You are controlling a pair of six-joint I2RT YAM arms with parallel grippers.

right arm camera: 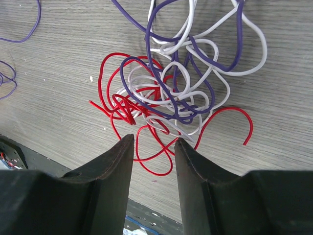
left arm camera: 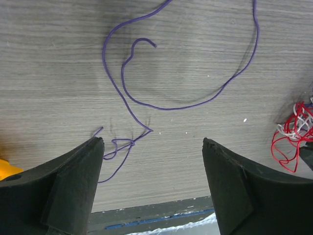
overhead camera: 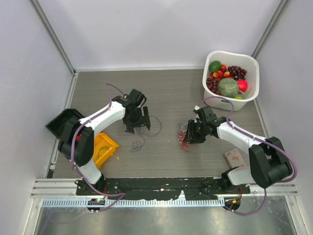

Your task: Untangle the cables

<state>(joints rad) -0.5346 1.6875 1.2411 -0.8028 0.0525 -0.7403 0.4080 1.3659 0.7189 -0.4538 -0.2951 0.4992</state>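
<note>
A tangle of red, white and purple cables (right arm camera: 176, 93) lies on the wood table just ahead of my right gripper (right arm camera: 154, 139). The gripper is open, its jaws a narrow gap apart, and a red loop (right arm camera: 156, 156) lies on the table between the fingertips. In the top view the tangle (overhead camera: 184, 139) sits beside the right gripper (overhead camera: 190, 133). A single thin purple cable (left arm camera: 186, 105) lies apart in loose curves, with a small knot (left arm camera: 129, 143) near its end. My left gripper (left arm camera: 152, 142) is wide open and empty above it. In the top view the left gripper (overhead camera: 138, 126) is above this cable (overhead camera: 155, 128).
A white basket (overhead camera: 250, 62) of fruit stands at the back right. A yellow object (overhead camera: 105, 147) and a black object (overhead camera: 63, 122) lie by the left arm. A pinkish block (overhead camera: 234, 157) lies at the front right. The table's front edge (left arm camera: 146, 205) is well away from the left gripper.
</note>
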